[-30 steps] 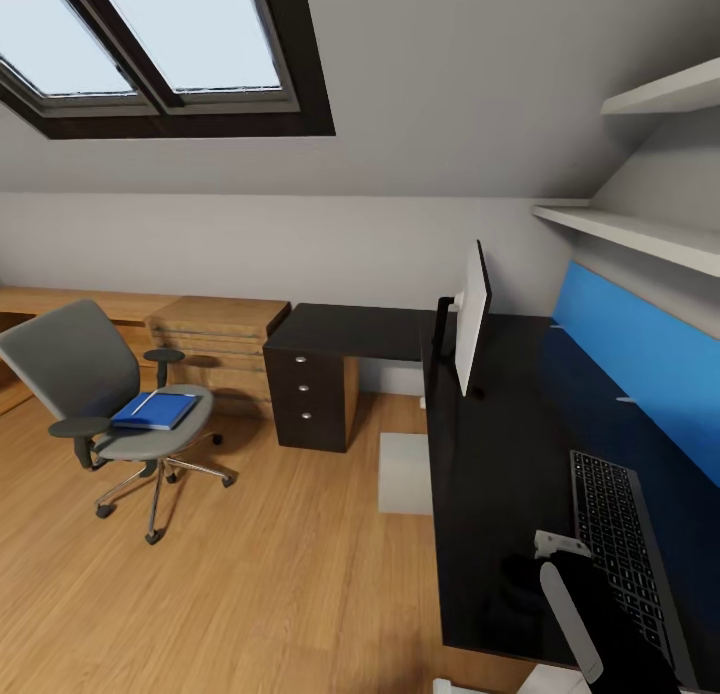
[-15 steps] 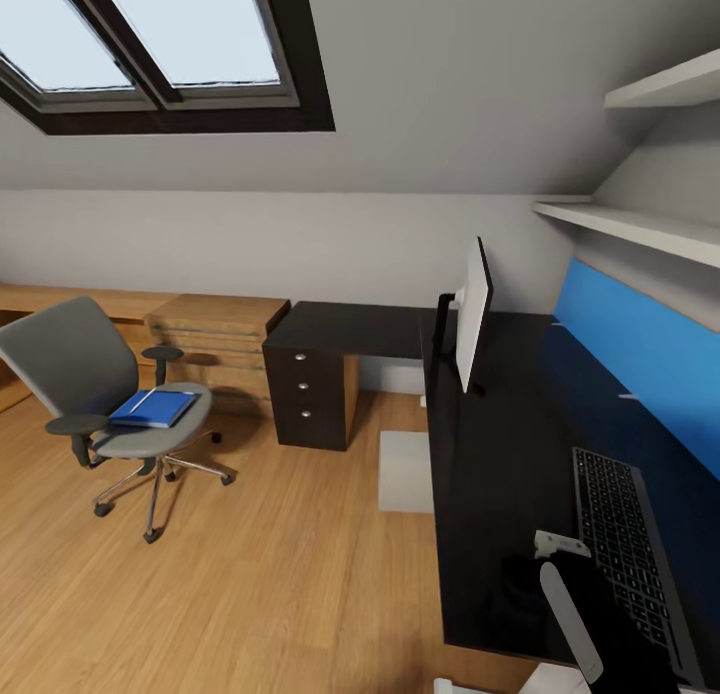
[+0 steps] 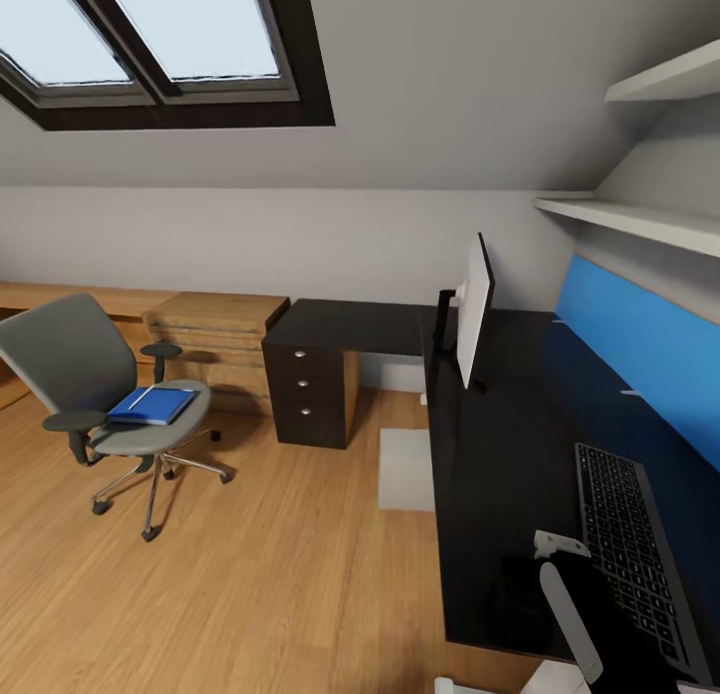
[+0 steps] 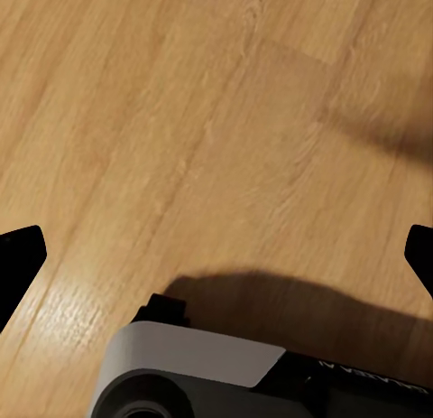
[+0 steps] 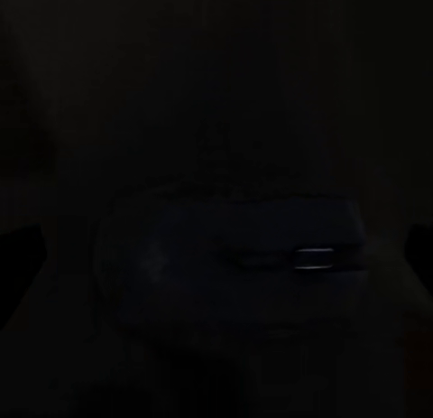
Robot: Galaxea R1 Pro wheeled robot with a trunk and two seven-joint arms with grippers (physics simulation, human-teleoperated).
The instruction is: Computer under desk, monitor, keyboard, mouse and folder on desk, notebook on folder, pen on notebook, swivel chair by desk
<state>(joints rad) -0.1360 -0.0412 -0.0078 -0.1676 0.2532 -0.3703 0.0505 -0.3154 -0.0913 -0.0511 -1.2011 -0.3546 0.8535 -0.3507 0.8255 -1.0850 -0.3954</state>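
Nothing among the things has changed place over the last second; the whole head view has only slid a little, so the camera moved.

The bedroom's wooden floor (image 3: 250, 574) runs under a grey sloped wall with a dark-framed skylight (image 3: 170, 44). The L-shaped bench (image 3: 500, 494) has a glossy black top. A blue back panel (image 3: 640, 354) runs along its far edge, and a black drawer unit (image 3: 305, 394) stands under the end of its shorter wing. Low wooden shelving (image 3: 215, 334) stands just beside that unit.

The swivel chair (image 3: 70, 364) stands on the open floor, well apart from the bench. The monitor (image 3: 473, 314) stands upright on the bench near the inner corner of the L, seen almost edge-on. The keyboard (image 3: 625, 554) lies flat on the bench along the blue-panel side. The folder (image 3: 150, 407) lies on the chair's seat, with a thin pale pen (image 3: 140, 397) lying across it.

The right arm (image 3: 575, 624) reaches over the bench's front edge, beside a dark rounded shape (image 3: 522, 584) too dim to identify.

The left end effector (image 4: 216, 255) hangs over bare floor with its fingers (image 4: 18, 255) spread wide, holding nothing. The right end effector (image 5: 216, 255) is lost in darkness, and I cannot tell whether it is spread or pressed together.
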